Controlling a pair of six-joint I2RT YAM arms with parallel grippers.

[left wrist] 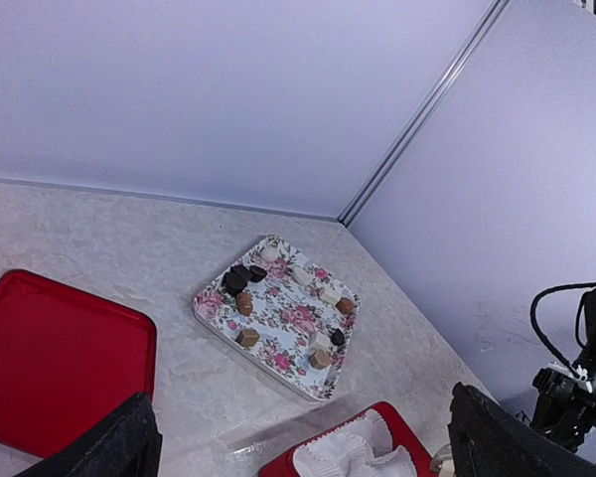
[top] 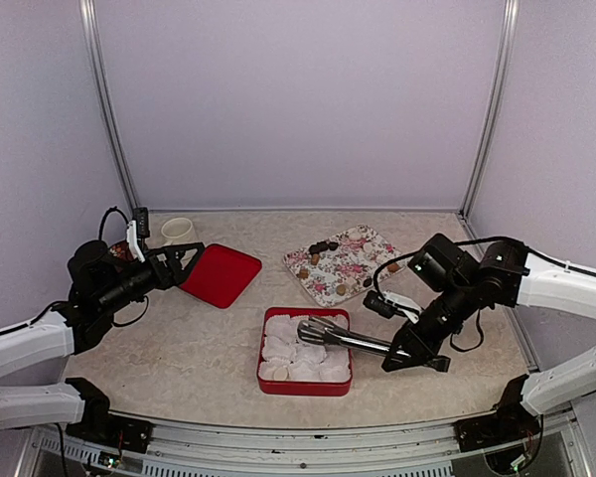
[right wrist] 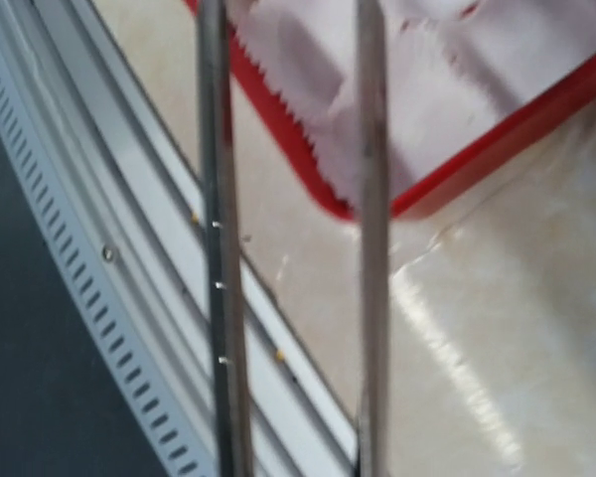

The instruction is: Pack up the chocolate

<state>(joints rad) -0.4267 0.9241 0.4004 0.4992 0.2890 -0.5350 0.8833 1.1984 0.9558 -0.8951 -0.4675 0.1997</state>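
Observation:
The chocolate (top: pixel 325 247) lies as several small dark and tan pieces on a floral tray (top: pixel 350 260) at the back centre; the left wrist view shows the chocolate (left wrist: pixel 242 280) on the floral tray (left wrist: pixel 294 320) too. My right gripper (top: pixel 417 355) is shut on metal tongs (top: pixel 350 339), whose tips reach over a red box (top: pixel 305 389) of white paper cups (top: pixel 282 348). In the right wrist view the tongs' two arms (right wrist: pixel 213 248) stand apart above the red box (right wrist: pixel 497 149); the tips are out of frame. My left gripper (top: pixel 184 260) hovers open at the left, its fingers (left wrist: pixel 119 442) wide apart.
A red lid (top: pixel 222 274) lies flat left of the box, under the left gripper. A white cup (top: pixel 178 231) stands at the back left. The table's near metal edge (right wrist: pixel 129 298) runs just below the tongs. Walls enclose the back and both sides.

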